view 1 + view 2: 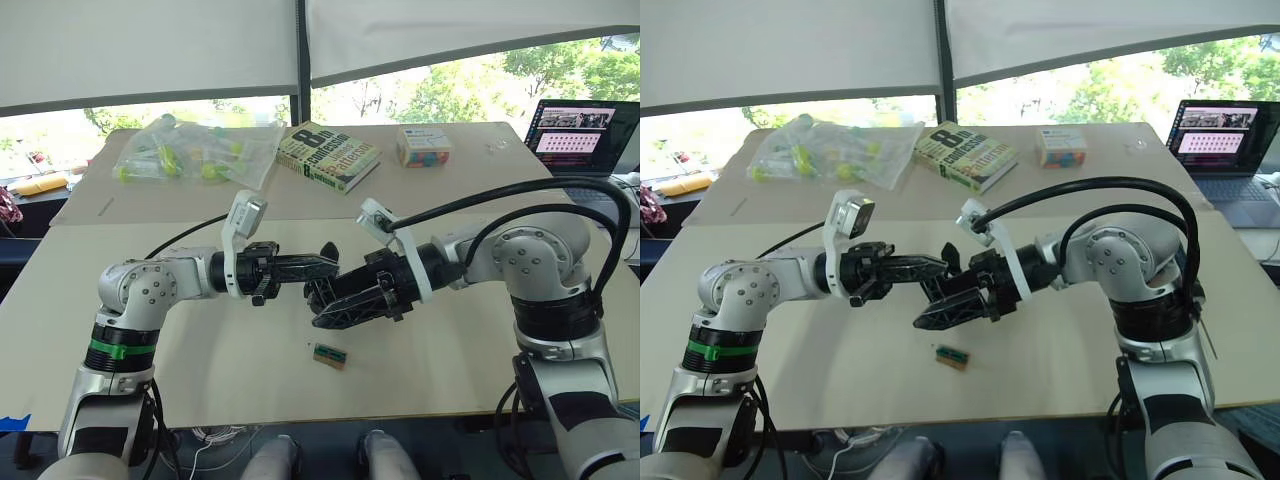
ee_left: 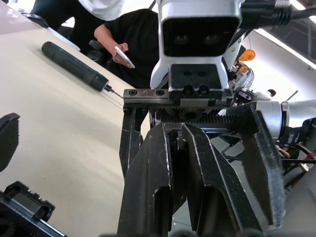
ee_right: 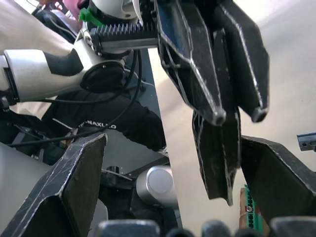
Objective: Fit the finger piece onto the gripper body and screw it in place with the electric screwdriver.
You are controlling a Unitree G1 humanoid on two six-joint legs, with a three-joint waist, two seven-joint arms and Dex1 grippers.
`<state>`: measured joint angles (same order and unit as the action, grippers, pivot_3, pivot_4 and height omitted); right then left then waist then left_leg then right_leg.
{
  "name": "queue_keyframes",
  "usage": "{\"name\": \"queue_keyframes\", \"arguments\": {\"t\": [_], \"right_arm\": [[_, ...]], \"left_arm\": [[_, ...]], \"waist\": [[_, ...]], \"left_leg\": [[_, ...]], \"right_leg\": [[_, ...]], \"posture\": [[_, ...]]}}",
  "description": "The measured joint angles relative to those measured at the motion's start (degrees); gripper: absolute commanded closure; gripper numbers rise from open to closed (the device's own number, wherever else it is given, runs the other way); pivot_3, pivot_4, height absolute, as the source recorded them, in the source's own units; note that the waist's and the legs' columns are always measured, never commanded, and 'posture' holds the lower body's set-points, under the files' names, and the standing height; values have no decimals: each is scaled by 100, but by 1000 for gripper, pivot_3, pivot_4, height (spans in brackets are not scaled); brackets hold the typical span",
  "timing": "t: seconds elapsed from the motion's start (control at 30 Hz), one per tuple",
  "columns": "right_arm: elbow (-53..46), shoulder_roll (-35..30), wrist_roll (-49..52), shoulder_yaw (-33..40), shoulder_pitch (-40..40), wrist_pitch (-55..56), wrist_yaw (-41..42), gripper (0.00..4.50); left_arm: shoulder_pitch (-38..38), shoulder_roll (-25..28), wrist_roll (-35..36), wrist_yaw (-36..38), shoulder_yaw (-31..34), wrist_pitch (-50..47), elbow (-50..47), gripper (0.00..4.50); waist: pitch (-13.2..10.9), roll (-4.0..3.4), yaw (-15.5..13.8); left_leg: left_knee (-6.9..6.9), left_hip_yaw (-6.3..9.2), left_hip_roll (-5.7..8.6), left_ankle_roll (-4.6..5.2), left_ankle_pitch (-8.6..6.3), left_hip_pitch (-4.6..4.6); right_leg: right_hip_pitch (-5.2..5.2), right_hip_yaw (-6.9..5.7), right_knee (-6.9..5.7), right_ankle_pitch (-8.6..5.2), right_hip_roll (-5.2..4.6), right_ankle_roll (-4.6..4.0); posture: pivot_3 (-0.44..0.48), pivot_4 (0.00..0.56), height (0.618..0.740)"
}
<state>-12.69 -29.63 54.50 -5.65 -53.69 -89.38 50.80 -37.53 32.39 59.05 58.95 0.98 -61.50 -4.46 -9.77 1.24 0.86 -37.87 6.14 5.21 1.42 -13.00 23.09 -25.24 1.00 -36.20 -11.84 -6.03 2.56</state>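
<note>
Left eye view: left hand (image 1: 325, 266) pinched shut, holding the finger piece, between right hand's (image 1: 322, 305) spread fingers.

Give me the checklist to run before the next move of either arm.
1. Finger piece held: ok. The left gripper is shut on the finger piece, which sticks up from its tips.
2. Right gripper ready to take over: ok. It is open and straddles the left gripper's tips.
3. Electric screwdriver free: ok. It lies on the table, ungripped.
4. Table under the grippers: not ok. A small green-and-brown block lies there.
5. Gripper body ready for the piece: cannot tell.
</note>
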Motion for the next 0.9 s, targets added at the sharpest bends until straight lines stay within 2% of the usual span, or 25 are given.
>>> {"name": "queue_keyframes", "arguments": {"t": [0.07, 0.13, 0.47, 0.5, 0.77, 0.9], "right_arm": [[0, 8, 49, 21, 0, -15, -72, 10], [0, 32, 80, 56, 0, -19, -128, 519], [77, -9, 74, 63, 2, -18, -403, 3952], [46, -9, 81, 65, 2, -12, -380, 4098], [-36, -90, 84, 65, 69, 31, -296, 4095], [-38, -199, 92, -5, 149, 143, -106, 4096]], "left_arm": [[39, 0, -37, 0, 0, -1, -25, 4500], [66, 2, -50, 1, 0, -1, -54, 4500], [154, -97, 76, 6, 29, -11, -195, 4500], [176, -104, 130, 7, 51, -37, -178, 4500], [191, -180, 226, -58, 79, -104, -148, 4500], [176, -256, 251, -273, 263, 1, -130, 2743]], "waist": [[0, 0, 1], [0, 0, 0], [0, 0, -2], [0, 0, 5], [0, 0, -5], [0, 1, 5]], "left_leg": [[0, 0, 0, 0, 0, 0], [0, 0, 0, 0, 0, 0], [0, 0, 1, 0, 0, 0], [0, -1, 0, 0, 0, 0], [0, -1, 1, 0, 0, 0], [0, -1, -1, 0, 1, 0]], "right_leg": [[0, -1, -1, 0, 1, 0], [0, 0, 0, 0, 0, 0], [0, -1, -1, 0, 0, 0], [0, 0, -2, 0, 1, 0], [1, -1, -2, 0, 0, 0], [0, -1, -1, 1, 2, -1]], "posture": [[0, 150, 740], [0, 150, 740], [0, 150, 740], [0, 150, 740], [0, 150, 740], [0, 150, 740]]}}
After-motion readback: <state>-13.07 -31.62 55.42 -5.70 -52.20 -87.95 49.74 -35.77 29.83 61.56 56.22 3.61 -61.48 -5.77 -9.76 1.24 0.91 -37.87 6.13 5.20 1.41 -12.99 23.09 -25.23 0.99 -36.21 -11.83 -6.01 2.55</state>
